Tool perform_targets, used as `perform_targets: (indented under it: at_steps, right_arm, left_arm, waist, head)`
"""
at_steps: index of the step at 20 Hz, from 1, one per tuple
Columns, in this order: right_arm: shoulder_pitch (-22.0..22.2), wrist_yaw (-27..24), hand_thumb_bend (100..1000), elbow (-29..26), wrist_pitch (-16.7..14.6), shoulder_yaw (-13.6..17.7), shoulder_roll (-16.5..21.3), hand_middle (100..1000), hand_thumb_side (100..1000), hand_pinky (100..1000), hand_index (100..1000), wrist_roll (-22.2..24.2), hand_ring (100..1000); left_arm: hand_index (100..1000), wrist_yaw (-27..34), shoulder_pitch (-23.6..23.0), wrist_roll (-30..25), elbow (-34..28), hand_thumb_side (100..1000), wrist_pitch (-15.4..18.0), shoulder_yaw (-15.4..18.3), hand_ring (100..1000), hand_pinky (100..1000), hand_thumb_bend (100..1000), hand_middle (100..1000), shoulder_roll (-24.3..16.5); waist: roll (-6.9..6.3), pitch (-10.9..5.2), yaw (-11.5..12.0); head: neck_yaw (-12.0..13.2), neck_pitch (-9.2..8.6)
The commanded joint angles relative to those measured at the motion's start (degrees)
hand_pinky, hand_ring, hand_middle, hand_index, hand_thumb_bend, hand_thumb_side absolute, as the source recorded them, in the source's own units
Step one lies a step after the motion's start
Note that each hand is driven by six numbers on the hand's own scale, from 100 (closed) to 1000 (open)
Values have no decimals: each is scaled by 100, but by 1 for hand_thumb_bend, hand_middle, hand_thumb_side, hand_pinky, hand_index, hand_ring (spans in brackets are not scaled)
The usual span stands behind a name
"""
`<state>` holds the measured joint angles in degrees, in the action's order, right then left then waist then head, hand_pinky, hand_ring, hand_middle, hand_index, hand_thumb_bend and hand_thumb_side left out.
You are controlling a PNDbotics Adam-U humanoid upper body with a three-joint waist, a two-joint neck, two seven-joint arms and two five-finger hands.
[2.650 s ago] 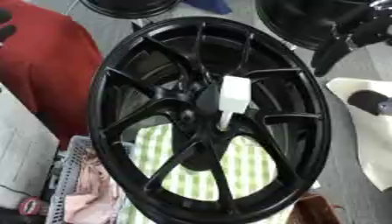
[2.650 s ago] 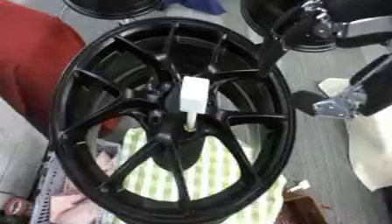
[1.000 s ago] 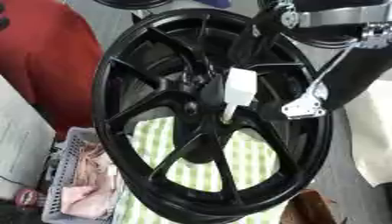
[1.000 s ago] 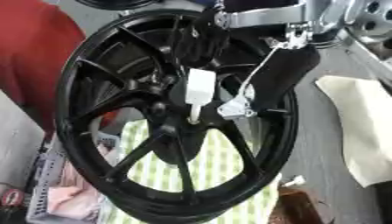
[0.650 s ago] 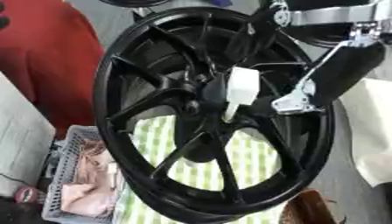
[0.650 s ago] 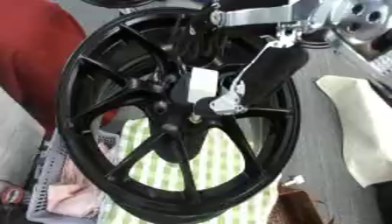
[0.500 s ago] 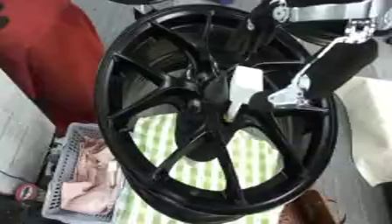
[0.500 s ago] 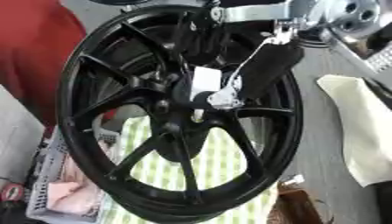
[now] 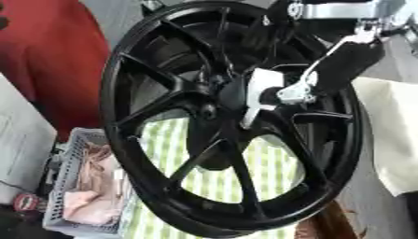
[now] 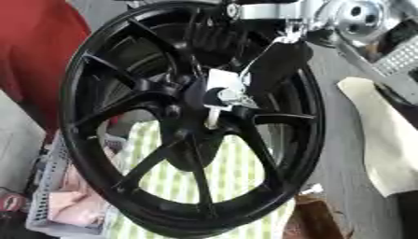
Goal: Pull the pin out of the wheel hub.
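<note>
At the hub of the face-up black spoked alloy wheel (image 9: 228, 116), the white block-headed pin (image 9: 260, 95) sits seated, not yet out. Right hand (image 9: 326, 70) reaches from upper right, silver fingers (image 9: 296, 93) touching pin head; closure cannot tell. Extraction remains.

My right hand (image 9: 330, 65) was mostly black, with a slim silver rod running down its length to a small bright metal fitting at the fingertip end. Above it, the wrist carried a broad polished silver bracket with a dark bolt head. In the right eye view the arm (image 10: 367, 18) showed a round silver joint housing and a pale perforated panel beside it.
</note>
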<state>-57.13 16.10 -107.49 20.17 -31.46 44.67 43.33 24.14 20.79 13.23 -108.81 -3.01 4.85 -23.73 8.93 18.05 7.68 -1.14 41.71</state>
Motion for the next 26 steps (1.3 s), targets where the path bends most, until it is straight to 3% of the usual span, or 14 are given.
perform_targets:
  at_steps: [1, 14, 26]
  right_arm:
    - [-28, 79, 464, 66, -8, 43, 67, 749, 407, 777, 844, 18, 791]
    - [44, 80, 512, 203, -82, 11, 28, 708, 356, 764, 828, 144, 774]
    - [125, 139, 489, 448, -70, -9, -35, 653, 356, 743, 787, 58, 747]
  left_arm:
    - [771, -34, 82, 9, -85, 542, -5, 54, 777, 852, 158, 591, -62]
    - [771, -37, 98, 18, -79, 542, -11, 60, 778, 853, 160, 590, -34]
    - [771, -46, 104, 24, -83, 542, -6, 69, 778, 854, 160, 590, -11]
  waist:
    - [-45, -76, 8]
    - [-33, -41, 31]
    - [-40, -26, 47]
  head:
    - [0, 16]
    - [23, 56]
    - [34, 33]
